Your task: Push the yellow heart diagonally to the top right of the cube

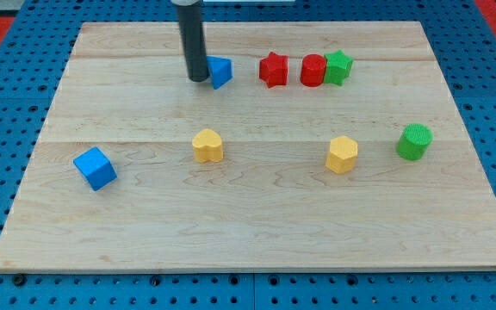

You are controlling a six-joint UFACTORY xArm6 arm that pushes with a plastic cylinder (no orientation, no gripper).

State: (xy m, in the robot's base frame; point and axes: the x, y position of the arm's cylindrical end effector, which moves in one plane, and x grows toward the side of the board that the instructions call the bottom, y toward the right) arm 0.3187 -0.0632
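Nearest: blue cube, left side of the wooden bench, well apart from the rest. Yellow heart just beyond it, to its right, mid-depth, left of centre. Yellow hexagonal block mid-depth on the right; green cylinder near it, further right. Far row, left to right: small blue block, shape unclear; red star; red cylinder touching green star. Dark rod comes down at far left-centre; my tip sits just beside the small blue block's left face, touching or nearly so, well apart from the heart. End effector: a plain rod, no jaws, nothing gripped.
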